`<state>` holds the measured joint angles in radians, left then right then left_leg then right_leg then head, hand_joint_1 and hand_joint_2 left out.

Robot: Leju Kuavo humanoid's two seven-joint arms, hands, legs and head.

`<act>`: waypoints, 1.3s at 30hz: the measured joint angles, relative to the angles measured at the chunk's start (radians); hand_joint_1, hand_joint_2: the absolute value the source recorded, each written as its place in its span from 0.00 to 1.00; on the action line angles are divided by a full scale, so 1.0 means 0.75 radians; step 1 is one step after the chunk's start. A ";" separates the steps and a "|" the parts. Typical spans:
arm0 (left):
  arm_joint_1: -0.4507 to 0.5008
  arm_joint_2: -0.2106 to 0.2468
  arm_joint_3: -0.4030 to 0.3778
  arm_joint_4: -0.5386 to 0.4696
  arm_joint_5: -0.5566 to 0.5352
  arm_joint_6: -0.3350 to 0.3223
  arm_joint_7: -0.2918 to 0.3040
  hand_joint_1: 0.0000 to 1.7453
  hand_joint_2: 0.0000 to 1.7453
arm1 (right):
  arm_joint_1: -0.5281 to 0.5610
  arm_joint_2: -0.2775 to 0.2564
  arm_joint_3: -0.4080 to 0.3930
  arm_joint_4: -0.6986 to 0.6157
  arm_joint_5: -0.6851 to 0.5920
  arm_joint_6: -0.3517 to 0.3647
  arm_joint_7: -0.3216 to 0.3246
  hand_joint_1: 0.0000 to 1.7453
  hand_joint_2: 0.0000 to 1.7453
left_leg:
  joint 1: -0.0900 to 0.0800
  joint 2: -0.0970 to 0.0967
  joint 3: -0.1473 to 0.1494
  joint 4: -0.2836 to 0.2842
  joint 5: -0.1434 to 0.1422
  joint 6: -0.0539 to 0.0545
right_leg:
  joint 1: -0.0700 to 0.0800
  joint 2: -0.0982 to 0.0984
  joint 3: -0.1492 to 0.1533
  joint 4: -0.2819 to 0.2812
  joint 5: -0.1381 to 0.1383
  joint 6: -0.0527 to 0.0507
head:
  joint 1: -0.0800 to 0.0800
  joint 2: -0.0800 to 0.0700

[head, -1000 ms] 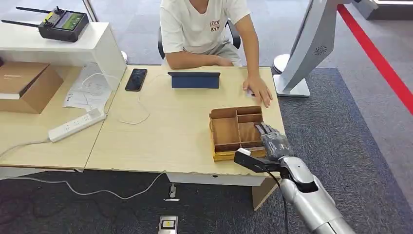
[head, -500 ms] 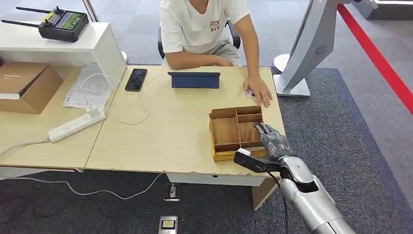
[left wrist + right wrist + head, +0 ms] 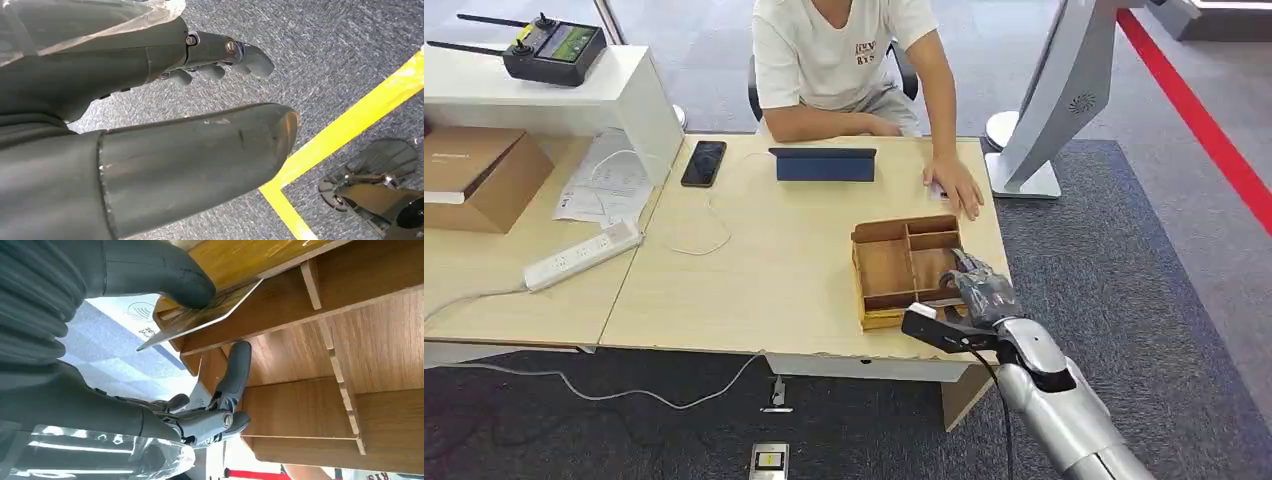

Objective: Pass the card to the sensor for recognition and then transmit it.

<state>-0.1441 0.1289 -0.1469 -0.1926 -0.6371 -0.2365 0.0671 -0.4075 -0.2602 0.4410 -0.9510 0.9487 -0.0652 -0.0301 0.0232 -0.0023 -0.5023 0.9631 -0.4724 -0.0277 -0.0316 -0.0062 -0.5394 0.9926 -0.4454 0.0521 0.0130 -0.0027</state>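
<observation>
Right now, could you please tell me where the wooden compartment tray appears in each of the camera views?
Head view: the wooden compartment tray sits at the near right corner of the table, under the right hand.
Left wrist view: not in it.
Right wrist view: the tray is close beyond the hand's fingers.
Shared landmark: the right hand.

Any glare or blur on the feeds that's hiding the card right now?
Right wrist view: sharp up close; the card under the thumb reads clearly against the tray, though the background behind it is washed out white-blue. Head view: evenly lit, but the right hand covers the card. Left wrist view: the near left hand is sharp, the carpet grainy.
</observation>
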 joint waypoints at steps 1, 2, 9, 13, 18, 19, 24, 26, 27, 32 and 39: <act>0.000 0.000 0.000 0.000 0.000 0.000 0.000 0.00 0.00 | -0.001 0.001 -0.001 0.000 0.000 0.000 0.000 0.84 1.00 | 0.000 0.000 0.000 0.000 0.000 0.000 | 0.000 0.000 0.000 0.000 0.000 0.000 | -0.001 0.000; 0.000 -0.001 0.000 0.000 0.000 0.000 0.000 0.00 0.00 | -0.003 0.001 -0.002 0.000 0.000 0.000 -0.001 1.00 1.00 | 0.000 0.000 0.000 0.000 0.000 0.000 | 0.000 0.000 0.000 0.000 0.000 0.000 | -0.001 0.000; 0.000 -0.002 0.001 0.000 -0.001 0.000 0.000 0.00 0.00 | -0.008 0.004 -0.007 0.002 -0.010 0.016 -0.009 1.00 1.00 | 0.000 0.000 0.000 0.000 0.000 0.000 | 0.000 0.000 0.000 0.000 0.000 0.000 | -0.001 0.000; 0.000 -0.005 0.000 0.000 -0.006 -0.004 0.000 0.00 0.00 | -0.016 0.005 -0.008 0.003 -0.009 0.023 -0.010 1.00 1.00 | 0.000 0.000 0.000 0.000 0.000 0.000 | 0.000 0.000 0.000 0.000 0.000 0.000 | 0.000 0.000; -0.001 -0.007 0.000 0.000 -0.008 -0.004 0.000 0.00 0.00 | -0.028 0.006 -0.008 0.013 -0.008 0.023 -0.013 1.00 1.00 | 0.000 0.000 0.000 0.000 0.000 0.000 | 0.000 0.000 0.000 0.000 0.000 0.000 | -0.001 0.000; -0.001 -0.008 0.000 0.000 -0.011 -0.004 0.000 0.00 0.00 | -0.030 0.006 -0.008 0.015 -0.008 0.023 -0.013 1.00 1.00 | 0.000 0.000 0.000 0.000 0.000 0.000 | 0.000 0.000 0.000 0.000 0.000 0.000 | 0.000 0.000; -0.001 -0.009 0.000 0.000 -0.019 -0.001 0.000 0.00 0.00 | -0.040 0.007 -0.009 0.027 -0.010 0.012 -0.023 1.00 1.00 | 0.000 0.000 0.000 0.000 0.000 0.000 | 0.000 0.000 0.000 0.000 0.000 0.000 | -0.001 0.000; -0.001 -0.010 0.000 0.000 -0.024 -0.001 0.000 0.00 0.00 | -0.041 0.008 -0.012 0.027 -0.019 0.003 -0.025 1.00 1.00 | 0.000 0.000 0.000 0.000 0.000 0.000 | 0.000 0.000 0.000 0.000 0.000 0.000 | -0.001 0.000; -0.001 -0.010 0.000 0.000 -0.024 -0.001 0.000 0.00 0.00 | -0.042 0.010 -0.016 0.027 -0.022 0.002 -0.025 1.00 1.00 | 0.000 0.000 0.000 0.000 0.000 0.000 | 0.000 0.000 0.000 0.000 0.000 0.000 | 0.000 0.000; -0.003 -0.011 0.000 0.000 -0.048 -0.001 -0.006 0.00 0.00 | -0.056 0.012 -0.036 0.019 -0.044 0.001 -0.021 1.00 1.00 | 0.000 0.000 0.000 0.000 0.000 0.000 | 0.000 0.000 0.000 0.000 0.000 0.000 | -0.001 0.000; -0.015 -0.011 0.000 0.000 -0.069 -0.021 -0.011 0.00 0.00 | -0.074 0.012 -0.070 -0.021 -0.065 0.002 -0.010 1.00 1.00 | 0.000 0.000 0.000 0.000 0.000 0.000 | 0.000 0.000 0.000 0.000 0.000 0.000 | -0.001 0.000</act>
<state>-0.1551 0.1209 -0.1469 -0.1926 -0.6886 -0.2522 0.0587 -0.4633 -0.2514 0.3883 -0.9667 0.9003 -0.0637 -0.0378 0.0232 -0.0022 -0.5023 0.9634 -0.4724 -0.0277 -0.0317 -0.0062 -0.5393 0.9926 -0.4452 0.0520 0.0126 -0.0027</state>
